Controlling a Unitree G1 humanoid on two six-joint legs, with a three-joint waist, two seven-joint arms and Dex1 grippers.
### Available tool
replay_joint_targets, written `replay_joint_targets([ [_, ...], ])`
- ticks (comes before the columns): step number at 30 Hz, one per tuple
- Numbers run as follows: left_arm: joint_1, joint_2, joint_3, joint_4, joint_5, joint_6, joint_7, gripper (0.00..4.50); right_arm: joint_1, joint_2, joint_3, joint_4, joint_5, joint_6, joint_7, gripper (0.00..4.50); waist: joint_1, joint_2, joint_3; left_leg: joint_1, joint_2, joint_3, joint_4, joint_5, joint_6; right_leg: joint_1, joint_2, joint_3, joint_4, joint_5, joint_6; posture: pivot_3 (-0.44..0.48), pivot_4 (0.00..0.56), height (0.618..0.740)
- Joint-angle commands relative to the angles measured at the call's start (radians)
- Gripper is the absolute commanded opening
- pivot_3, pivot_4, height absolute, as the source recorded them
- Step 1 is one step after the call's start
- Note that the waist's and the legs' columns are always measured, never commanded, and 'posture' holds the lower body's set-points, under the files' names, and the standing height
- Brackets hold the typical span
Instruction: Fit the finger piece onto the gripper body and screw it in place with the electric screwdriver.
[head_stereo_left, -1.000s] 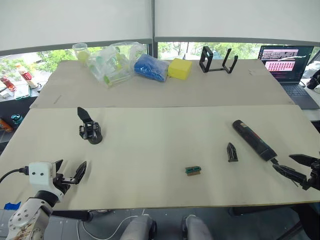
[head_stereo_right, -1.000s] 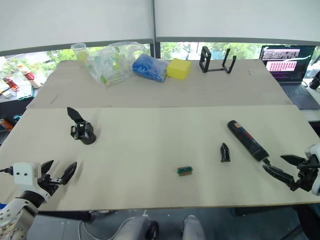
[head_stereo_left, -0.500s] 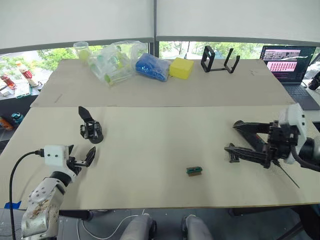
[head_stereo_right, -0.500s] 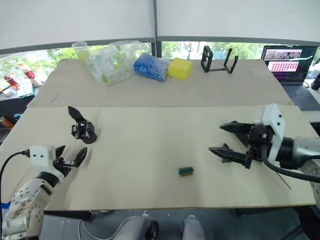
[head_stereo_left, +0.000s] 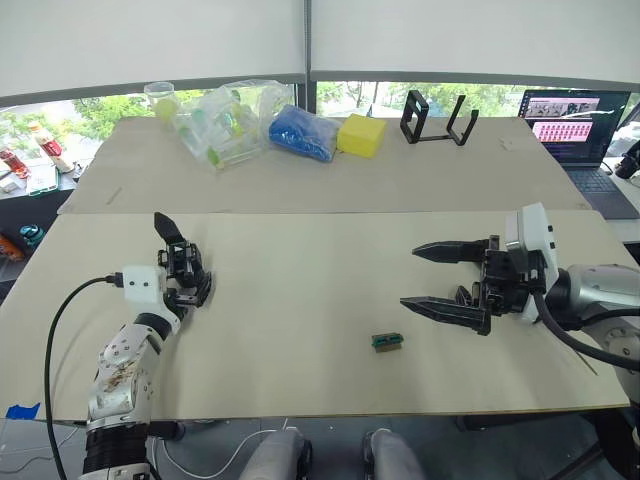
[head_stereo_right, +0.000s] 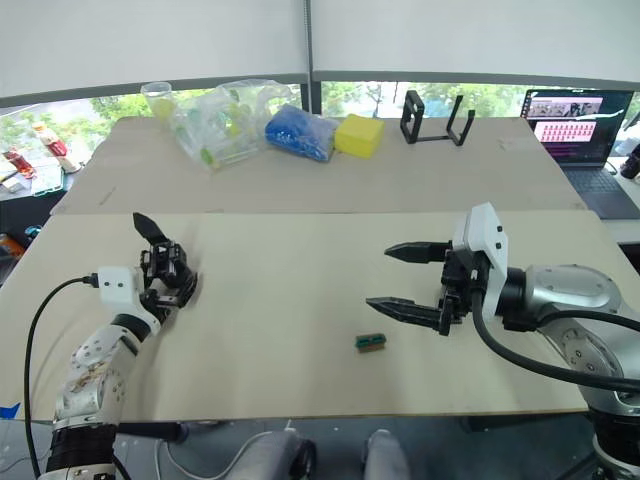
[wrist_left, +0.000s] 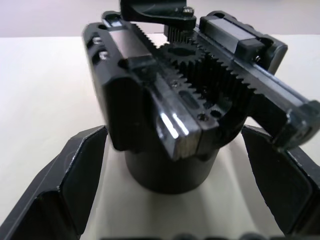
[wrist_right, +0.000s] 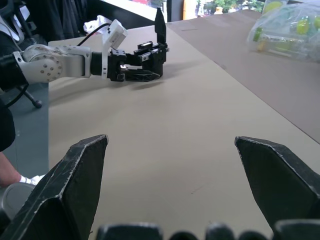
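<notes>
Now left gripper (head_stereo_left: 187, 287) open, straddling chunky black round-based gripper body (wrist_left: 170, 125), not yet clamped; right gripper (head_stereo_right: 400, 278) spread wide, empty; next likely: steady body, fetch finger piece

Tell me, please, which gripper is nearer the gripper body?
The left gripper: its open jaws flank the gripper body. The right gripper hangs open far across the table.

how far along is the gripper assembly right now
Nothing looks done yet. In hand: the left gripper, open, sits around the base of the gripper body, fingers either side, not clamped. The right gripper hangs open and empty above the table. Left: picking up the finger piece, fitting and screwing it.
</notes>
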Motion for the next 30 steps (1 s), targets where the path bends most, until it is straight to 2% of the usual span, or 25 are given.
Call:
replay_joint_targets([
  [1,-0.035,0.001,-0.008,0.01,-0.003,-0.054,-0.03,3.18,0.0,0.005,-0.012,-0.042,0.019,-0.002,-0.013,4.5,0.0,0.0,0.0,0.0,0.0,0.0,0.0,0.0,0.0,0.0,0.0,0.0,0.0,0.0,0.0,0.0,0.15,0.74],
  [2,-0.047,0.009,-0.015,0.03,0.0,-0.067,-0.047,2.68,0.003,0.006,-0.012,-0.046,0.021,-0.001,-0.016,4.5,0.001,0.0,0.0,0.0,0.0,0.0,0.0,0.0,0.0,0.0,0.0,0.0,0.0,0.0,0.0,0.0,0.15,0.74],
  [4,-0.072,0.022,-0.03,0.06,0.0,-0.082,-0.087,2.36,0.008,0.008,-0.011,-0.048,0.022,-0.003,-0.02,4.5,0.003,0.0,0.0,0.0,0.0,0.0,0.0,0.0,0.0,0.0,0.0,0.0,0.0,0.0,0.0,0.0,0.15,0.74],
  [7,-0.137,0.053,-0.082,0.092,-0.011,-0.09,-0.207,2.36,0.023,0.005,-0.013,-0.051,0.015,-0.009,-0.021,4.5,0.007,0.0,0.0,0.0,0.0,-0.001,0.0,0.0,0.0,0.0,0.0,-0.001,0.0,0.0,0.0,0.0,0.15,0.74],
  [11,-0.281,0.088,-0.215,0.124,-0.032,-0.058,-0.464,2.36,0.076,-0.006,-0.049,-0.076,0.019,-0.007,-0.032,4.5,0.012,-0.001,0.001,-0.007,-0.001,-0.002,0.004,0.002,0.003,-0.003,0.001,-0.003,0.0,0.001,0.001,0.0,0.15,0.74],
  [15,-0.396,0.059,-0.298,0.181,-0.016,-0.059,-0.572,2.36,0.141,-0.004,-0.091,-0.127,0.027,-0.003,-0.069,4.5,0.0,-0.001,0.001,-0.014,-0.002,-0.001,0.008,0.003,0.004,-0.01,0.002,-0.003,0.001,0.003,0.002,0.0,0.15,0.74],
  [18,-0.444,0.002,-0.349,0.208,0.014,-0.077,-0.567,2.36,0.195,0.005,-0.129,-0.173,0.038,0.002,-0.108,4.5,-0.006,-0.001,0.001,-0.014,-0.002,0.0,0.007,0.003,0.004,-0.011,0.004,-0.004,0.002,0.003,0.002,0.0,0.15,0.74],
  [22,-0.438,-0.073,-0.424,0.178,0.03,-0.076,-0.594,2.36,0.274,0.008,-0.173,-0.231,0.043,0.002,-0.148,4.5,-0.006,-0.002,0.001,-0.014,-0.002,0.001,0.007,0.003,0.004,-0.012,0.005,-0.003,0.004,0.003,0.002,0.0,0.15,0.74],
  [24,-0.456,-0.104,-0.442,0.212,0.071,-0.098,-0.542,2.36,0.3,0.008,-0.19,-0.249,0.05,0.003,-0.165,4.5,-0.004,-0.002,0.001,-0.014,-0.002,0.001,0.007,0.003,0.004,-0.012,0.005,-0.003,0.004,0.003,0.002,0.0,0.15,0.74],
  [26,-0.466,-0.146,-0.44,0.222,0.105,-0.057,-0.436,2.36,0.325,0.013,-0.206,-0.268,0.058,0.004,-0.183,4.5,-0.003,-0.002,0.001,-0.014,-0.002,0.001,0.008,0.003,0.005,-0.012,0.005,-0.003,0.004,0.003,0.002,0.0,0.15,0.74],
  [30,-0.372,-0.224,-0.469,0.055,0.122,0.035,-0.309,2.36,0.386,0.023,-0.23,-0.311,0.072,0.001,-0.214,4.5,-0.002,-0.002,0.001,-0.014,-0.001,0.001,0.009,0.004,0.005,-0.011,0.003,0.0,0.005,0.003,0.002,0.0,0.15,0.74],
])
